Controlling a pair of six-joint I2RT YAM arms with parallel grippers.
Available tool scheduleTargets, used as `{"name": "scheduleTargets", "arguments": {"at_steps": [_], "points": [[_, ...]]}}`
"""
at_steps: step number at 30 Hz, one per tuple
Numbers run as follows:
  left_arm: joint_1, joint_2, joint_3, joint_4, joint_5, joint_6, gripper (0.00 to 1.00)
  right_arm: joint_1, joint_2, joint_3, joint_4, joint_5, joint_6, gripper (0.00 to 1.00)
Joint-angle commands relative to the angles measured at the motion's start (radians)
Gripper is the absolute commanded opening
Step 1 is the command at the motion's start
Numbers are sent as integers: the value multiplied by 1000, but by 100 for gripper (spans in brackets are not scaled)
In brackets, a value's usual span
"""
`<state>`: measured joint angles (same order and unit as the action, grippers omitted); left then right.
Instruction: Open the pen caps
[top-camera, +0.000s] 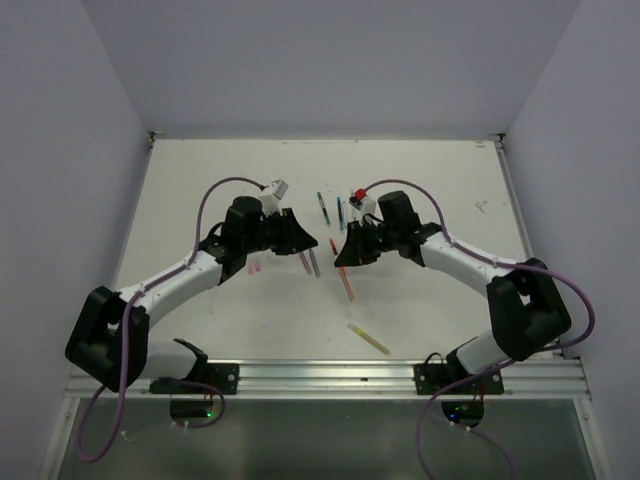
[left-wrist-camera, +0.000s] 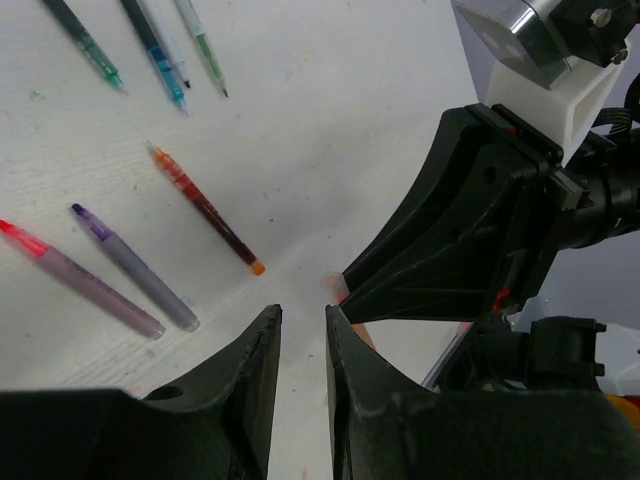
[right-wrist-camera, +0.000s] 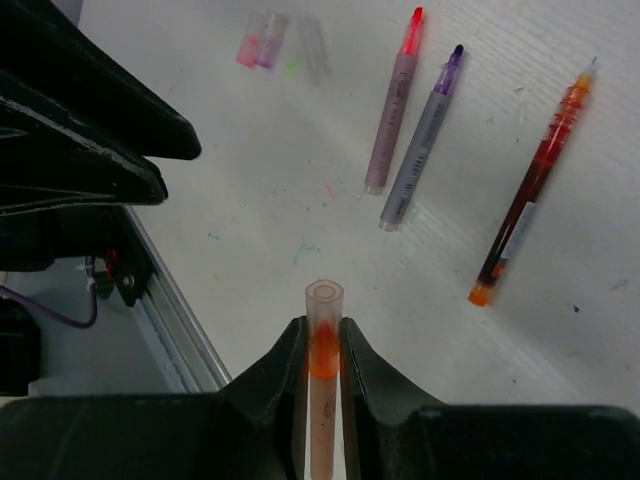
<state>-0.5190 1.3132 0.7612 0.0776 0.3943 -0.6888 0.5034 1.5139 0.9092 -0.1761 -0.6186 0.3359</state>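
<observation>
Several pens (right-wrist-camera: 425, 130) lie uncapped, loose pen caps (right-wrist-camera: 262, 40) beside them. The right gripper (right-wrist-camera: 323, 345) clamps an orange pen (right-wrist-camera: 322, 400), apparently still capped; the left gripper (left-wrist-camera: 303, 340) is slightly apart, empty.

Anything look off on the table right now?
Small coloured ink smudges mark the table near the purple-grey pen. A yellow pen lies alone toward the near edge, apart from the others.
</observation>
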Motion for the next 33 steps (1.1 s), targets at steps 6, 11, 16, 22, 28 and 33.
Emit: {"name": "scheduleTargets", "arguments": {"at_steps": [6,11,16,22,28,33], "points": [[22,47,-34,206,212,-146,32,61,-23,-27,148,-56,2,0],[31,67,-36,195,219,-181,36,90,-43,-27,170,-11,14,0],[57,35,-80,137,132,-155,33,90,-21,22,55,242,63,0],[85,-98,-163,134,44,-26,31,90,43,94,-16,355,150,0],[85,-95,-270,322,205,-34,34,92,92,137,78,319,273,0],[83,-43,-315,482,264,-84,57,95,111,163,161,286,357,0]]}}
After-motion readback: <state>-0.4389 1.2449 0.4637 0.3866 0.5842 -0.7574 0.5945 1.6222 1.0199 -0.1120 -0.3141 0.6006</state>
